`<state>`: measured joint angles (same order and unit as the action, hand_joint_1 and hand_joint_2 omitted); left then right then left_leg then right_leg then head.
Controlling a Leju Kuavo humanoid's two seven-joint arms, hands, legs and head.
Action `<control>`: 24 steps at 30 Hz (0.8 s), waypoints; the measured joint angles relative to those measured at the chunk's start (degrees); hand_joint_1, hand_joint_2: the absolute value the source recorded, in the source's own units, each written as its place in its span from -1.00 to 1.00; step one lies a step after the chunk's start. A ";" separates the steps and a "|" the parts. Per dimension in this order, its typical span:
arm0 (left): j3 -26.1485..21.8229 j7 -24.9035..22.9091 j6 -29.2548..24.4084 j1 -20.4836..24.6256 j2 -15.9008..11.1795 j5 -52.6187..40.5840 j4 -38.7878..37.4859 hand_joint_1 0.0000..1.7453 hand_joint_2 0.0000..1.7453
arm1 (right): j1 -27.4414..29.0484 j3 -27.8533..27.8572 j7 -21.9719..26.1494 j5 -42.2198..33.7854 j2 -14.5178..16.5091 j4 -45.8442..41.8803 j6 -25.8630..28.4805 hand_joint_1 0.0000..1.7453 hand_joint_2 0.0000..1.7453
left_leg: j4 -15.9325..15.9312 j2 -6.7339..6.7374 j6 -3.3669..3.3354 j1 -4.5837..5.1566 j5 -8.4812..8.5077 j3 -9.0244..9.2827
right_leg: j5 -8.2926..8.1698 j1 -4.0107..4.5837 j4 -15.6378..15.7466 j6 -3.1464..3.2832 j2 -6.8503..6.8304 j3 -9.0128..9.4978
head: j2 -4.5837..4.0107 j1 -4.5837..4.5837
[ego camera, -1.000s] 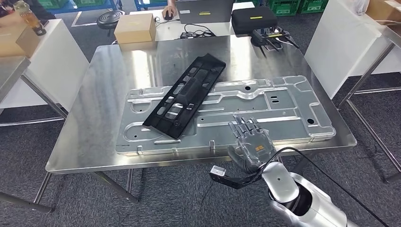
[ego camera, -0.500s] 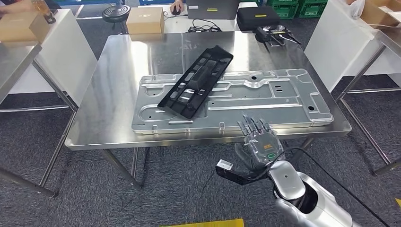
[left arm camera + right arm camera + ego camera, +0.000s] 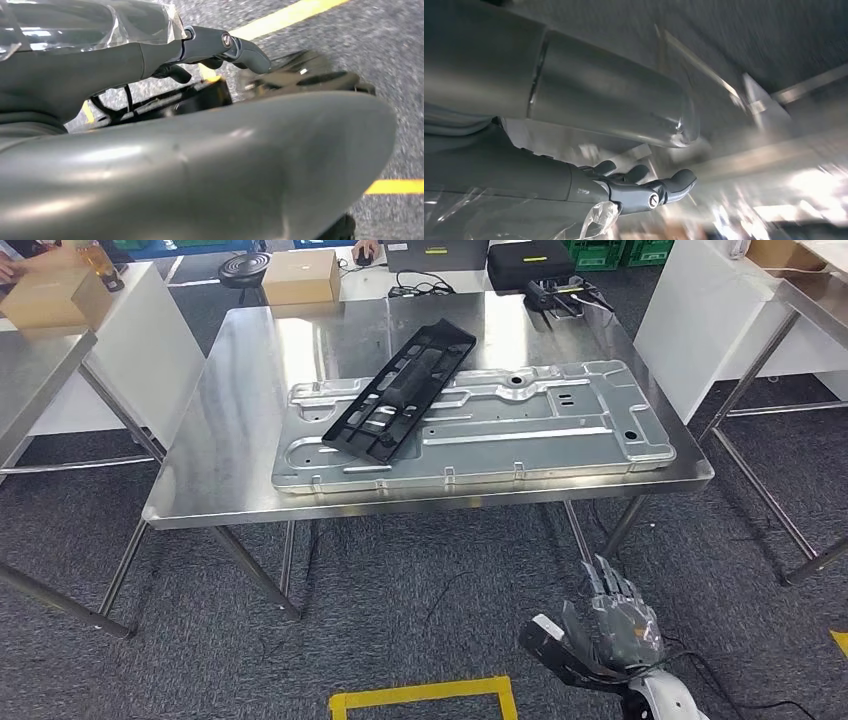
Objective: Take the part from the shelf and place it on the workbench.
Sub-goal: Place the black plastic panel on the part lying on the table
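1. Part (image 3: 400, 390), one long black slotted plastic panel, lies diagonally across one large silver stamped metal plate (image 3: 540, 430) on the steel counter (image 3: 230, 440).
2. Right hand (image 3: 615, 625) hangs low over the grey carpeted floor (image 3: 400, 610), fingers spread apart, palm empty, touching nothing.
3. Left hand (image 3: 225, 47) appears in its wrist view with fingers loosely extended, holding nothing.
4. From the right hand, the part lies well apart toward 11 o'clock, up on the counter.
5. One cardboard box (image 3: 300, 277) sits beyond the counter's far edge at 11 o'clock; one yellow tape outline (image 3: 425, 697) marks the floor.
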<state>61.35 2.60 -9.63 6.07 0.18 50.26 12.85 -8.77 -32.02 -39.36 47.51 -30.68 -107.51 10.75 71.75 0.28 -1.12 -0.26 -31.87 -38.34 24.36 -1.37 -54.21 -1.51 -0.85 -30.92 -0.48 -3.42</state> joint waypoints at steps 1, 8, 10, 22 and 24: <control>-0.03 0.00 -0.12 0.00 -0.01 0.20 0.00 -1.00 -1.00 | 2.84 2.03 0.04 -2.39 0.03 0.81 2.73 -1.00 -1.00 | 0.32 -0.01 -0.07 -0.02 1.02 1.06 | -0.62 0.01 -0.02 -0.11 -0.07 -0.84 | 0.00 0.00; -0.19 -0.16 -0.30 0.58 -0.12 0.51 0.00 -1.00 -1.00 | 13.73 10.41 19.19 -40.11 3.40 21.55 26.65 -1.00 -1.00 | -20.02 -0.65 -2.13 0.91 3.39 14.77 | -4.82 -0.04 0.53 -2.10 -0.37 -3.59 | 0.00 0.04; -0.20 -0.35 -0.20 0.43 -0.11 0.44 0.00 -1.00 -1.00 | 13.18 11.33 26.03 -49.72 5.76 31.94 25.03 -1.00 -1.00 | -20.22 -0.55 -2.93 0.97 4.79 13.75 | -3.74 -0.32 -0.19 -2.65 -0.15 -4.25 | 0.00 0.05; -0.19 -1.04 -0.25 0.72 -0.11 0.12 0.00 -1.00 -1.00 | 6.55 11.48 12.29 -52.17 24.06 76.81 8.70 -1.00 -1.00 | -17.36 0.39 -2.29 1.65 11.30 4.69 | 4.78 -0.29 -0.22 -2.49 0.85 5.40 | 0.00 0.14; -0.17 -1.14 -0.24 0.73 -0.14 -0.07 0.00 -1.00 -1.00 | 6.12 10.98 12.58 -51.69 25.95 79.71 8.28 -1.00 -1.00 | -17.04 0.56 -1.57 1.32 11.62 4.44 | 4.39 -0.12 0.10 -1.31 0.83 4.97 | 0.00 0.08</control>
<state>61.17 1.46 -9.87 6.81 0.04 50.18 12.85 -2.66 -21.04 -26.77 -4.18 -4.73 -27.80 19.03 54.70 0.84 -2.69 1.05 -20.25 -33.90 28.76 -1.50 -54.11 -2.82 -0.02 -25.95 -0.48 -3.33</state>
